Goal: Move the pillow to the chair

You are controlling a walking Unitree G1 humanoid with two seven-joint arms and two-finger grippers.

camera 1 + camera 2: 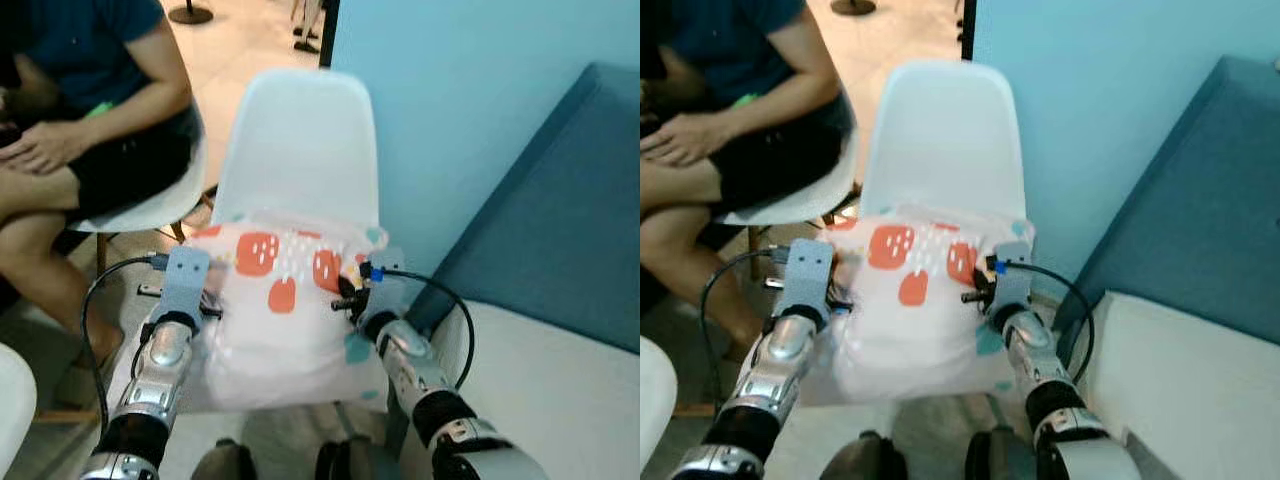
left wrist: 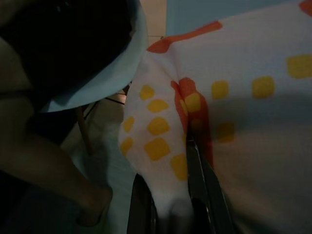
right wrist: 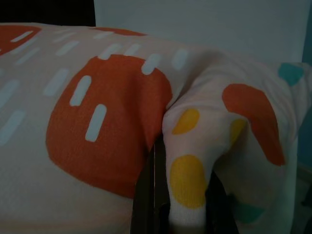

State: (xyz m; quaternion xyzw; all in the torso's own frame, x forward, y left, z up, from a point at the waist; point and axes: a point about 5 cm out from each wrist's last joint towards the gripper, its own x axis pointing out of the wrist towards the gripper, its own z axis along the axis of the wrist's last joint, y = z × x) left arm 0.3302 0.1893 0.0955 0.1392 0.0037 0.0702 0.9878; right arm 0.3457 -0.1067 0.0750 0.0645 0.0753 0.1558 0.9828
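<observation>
Two grippers clamped on pillow [image 1: 285,310], one per side edge. Left gripper [image 2: 173,204] fingers pinching a fold of fabric at pillow's left edge; right gripper [image 3: 183,209] likewise pinching a bunched corner on the right. Pillow pale pink with orange-red patches, yellow and teal spots, held over seat of white chair [image 1: 300,140], far edge against backrest. Person [image 1: 90,110] seated on neighbouring chair at left. Blue and white furniture at right.

Pillow [image 1: 285,310]: pale pink, orange-red blobs, white dashes, yellow and teal spots. Chair [image 1: 300,140]: white. Wall [image 1: 470,90]: light blue.
</observation>
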